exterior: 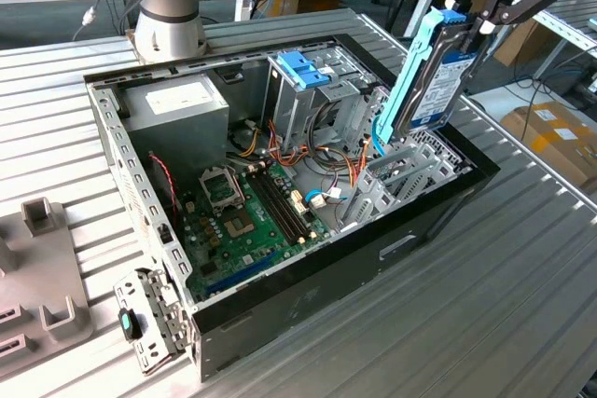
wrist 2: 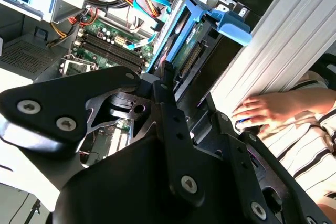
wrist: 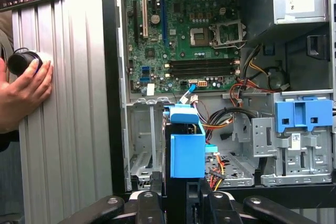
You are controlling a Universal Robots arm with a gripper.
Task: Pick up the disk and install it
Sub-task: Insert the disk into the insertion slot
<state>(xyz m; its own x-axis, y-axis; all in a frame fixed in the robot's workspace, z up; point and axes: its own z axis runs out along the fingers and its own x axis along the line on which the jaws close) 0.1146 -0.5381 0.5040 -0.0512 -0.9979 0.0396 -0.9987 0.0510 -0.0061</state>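
Ribbed table (exterior: pixel 522 323); tilted gripper (exterior: pixel 474 16) around disk (exterior: pixel 437 83)

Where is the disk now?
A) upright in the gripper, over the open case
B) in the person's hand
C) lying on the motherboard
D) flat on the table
A: the gripper clamps the disk on edge, its lower end at the open case.
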